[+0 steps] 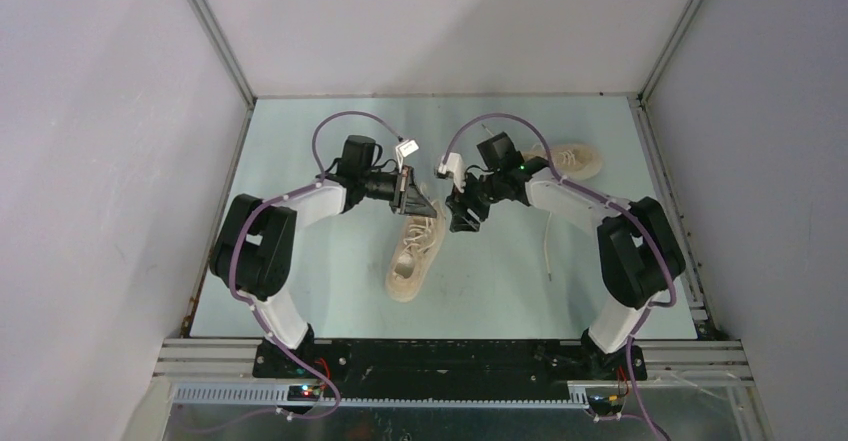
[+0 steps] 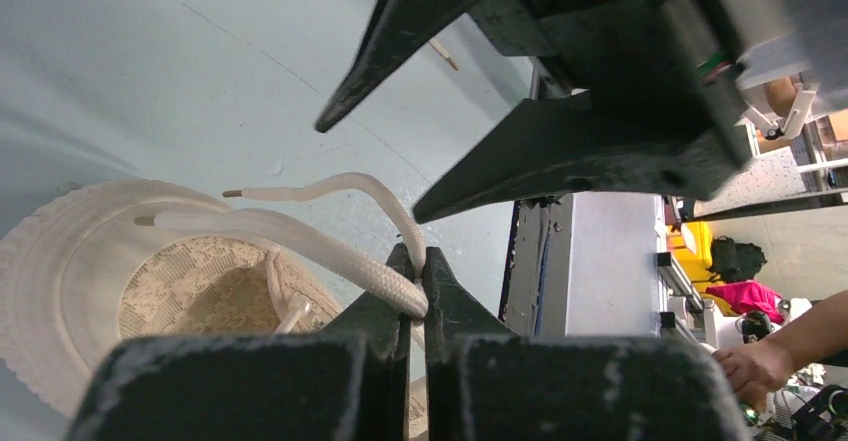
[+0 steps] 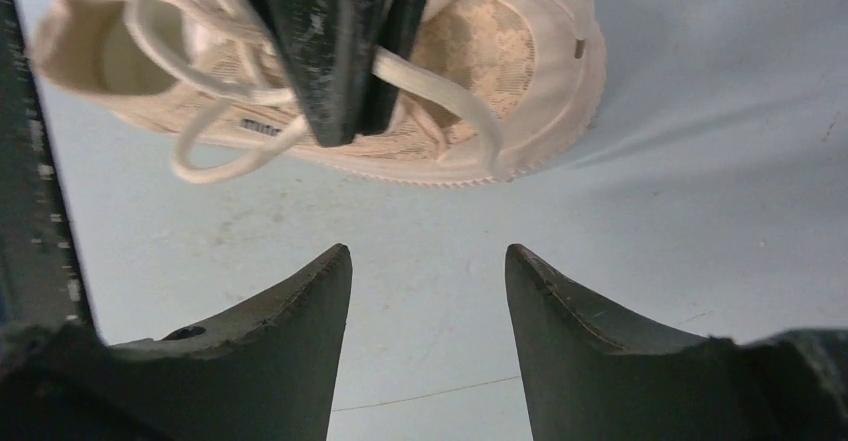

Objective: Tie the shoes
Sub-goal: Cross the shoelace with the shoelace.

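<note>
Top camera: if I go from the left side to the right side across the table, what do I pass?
left arm's black elbow → middle shoe → right gripper → far shoe → right arm's black elbow. Left out: the left gripper, which hangs over the middle shoe.

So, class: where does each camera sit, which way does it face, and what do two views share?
Top external: above and behind the bases, looking down at the table; left arm, right arm, near shoe, far shoe.
Left wrist: faces rightward over the near shoe; own left gripper shut on a lace, open right gripper beyond.
Right wrist: looks down past its open fingers at the near shoe and the left gripper.
Shared: both wrist views show the near shoe and pinched lace.
</note>
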### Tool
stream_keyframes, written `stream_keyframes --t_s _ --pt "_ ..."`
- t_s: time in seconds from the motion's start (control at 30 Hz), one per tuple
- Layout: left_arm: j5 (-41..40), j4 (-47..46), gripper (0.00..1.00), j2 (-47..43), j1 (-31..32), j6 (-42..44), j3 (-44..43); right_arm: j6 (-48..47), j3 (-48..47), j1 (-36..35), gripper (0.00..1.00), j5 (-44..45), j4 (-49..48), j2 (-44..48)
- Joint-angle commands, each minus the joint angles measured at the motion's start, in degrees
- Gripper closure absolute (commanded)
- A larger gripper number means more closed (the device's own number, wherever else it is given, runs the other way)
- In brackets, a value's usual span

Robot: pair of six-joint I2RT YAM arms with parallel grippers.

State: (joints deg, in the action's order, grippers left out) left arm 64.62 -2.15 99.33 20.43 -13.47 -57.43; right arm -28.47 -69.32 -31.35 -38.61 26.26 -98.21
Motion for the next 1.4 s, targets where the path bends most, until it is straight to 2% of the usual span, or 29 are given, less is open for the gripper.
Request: stream_keyframes --t_s 0.0,0.27,0.57,0.83,0.9,1.0,1.07,1.23,1.37 --pt "0.3 0.8 1.00 -2.7 -0.7 1.6 -0.4 -4.9 -2.9 -1.6 0.40 5.8 -4.3 -3.0" --pt "1.5 0.6 1.00 -2.8 -1.3 -0.1 -0.6 -7.7 -4.1 -2.4 0.46 7.4 -7.6 -6.3" --pt "1.8 0.8 1.00 -2.6 -1.3 -0.3 -1.0 -10.2 -9.1 -2.6 0.59 0.2 -4.6 -11.1" --pt "1.8 1.4 1.00 -2.8 -2.1 0.1 -0.9 -10.0 -9.9 -2.8 0.92 0.6 -3.2 -12.7" --pt "1.4 3.0 1.00 -2.6 -2.2 1.6 -1.2 -9.9 -9.8 -2.4 0.98 0.9 -3.0 -11.9" --pt "-2.8 11.4 1.00 -2.6 -2.4 10.0 -2.8 -6.6 -10.1 -1.2 1.00 -1.5 -2.5 -8.4" --pt "-5.6 13.0 1.00 -2.5 -2.4 12.5 -3.2 -4.0 -10.6 -0.1 1.00 -4.9 -0.4 -5.6" --pt "-7.4 13.0 1.00 -1.9 -2.1 12.5 -4.0 2.5 -10.6 0.1 1.00 -16.3 6.3 0.2" --pt "-6.6 12.4 1.00 -2.0 -1.8 11.5 -3.9 8.6 -10.6 -1.5 1.00 -20.1 6.1 1.7"
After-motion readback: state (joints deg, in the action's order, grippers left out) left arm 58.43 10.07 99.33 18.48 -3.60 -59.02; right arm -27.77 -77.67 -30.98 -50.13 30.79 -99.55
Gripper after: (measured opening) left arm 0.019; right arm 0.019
